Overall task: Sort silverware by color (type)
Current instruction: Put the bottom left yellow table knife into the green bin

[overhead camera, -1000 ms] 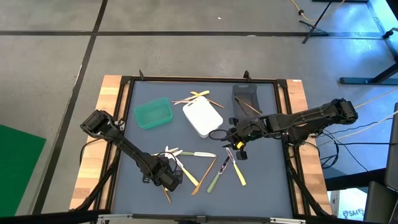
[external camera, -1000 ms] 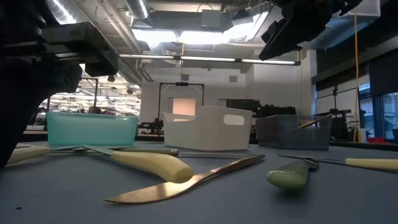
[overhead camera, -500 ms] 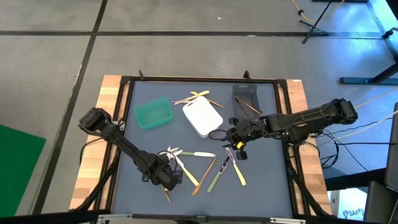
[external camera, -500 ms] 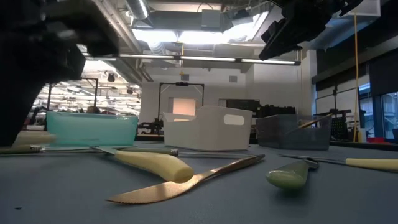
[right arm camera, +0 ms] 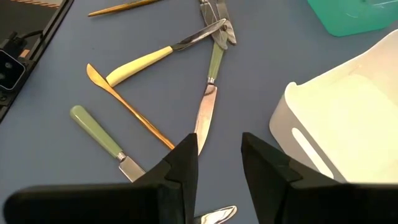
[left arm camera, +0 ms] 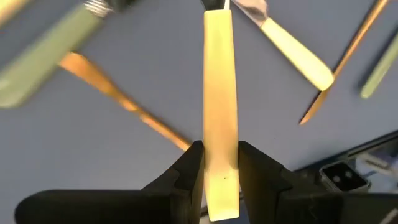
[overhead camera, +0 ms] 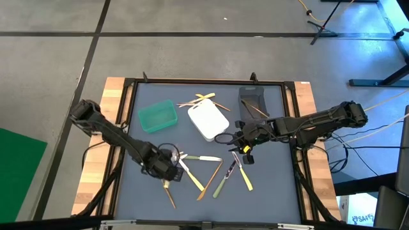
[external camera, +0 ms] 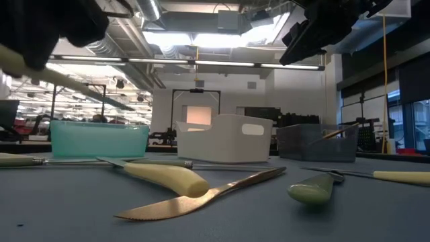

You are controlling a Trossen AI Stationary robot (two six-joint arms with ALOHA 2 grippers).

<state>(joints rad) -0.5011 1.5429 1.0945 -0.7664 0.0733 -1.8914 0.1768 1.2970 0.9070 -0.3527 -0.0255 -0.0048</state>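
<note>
Silverware: the left gripper [left arm camera: 221, 163] clamped a pale yellow-handled utensil [left arm camera: 219, 106] near its end; it could pivot loose. The right gripper [right arm camera: 219, 163] hovered empty, fingers narrowly parted.

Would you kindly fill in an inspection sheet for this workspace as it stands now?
Surface: grey mat in a wooden-edged frame.
Job's things: loose silverware mid-mat; a few pieces behind the white bin.
Clutter: green bin, white bin, grey bin holding a utensil.
Claws: left claw shut on a pale yellow handle, lifted off the mat; right claw open, empty, above the knives.
Cables: cables at the right beyond the table.
Surroundings: concrete floor, stand legs; no person seen.
</note>
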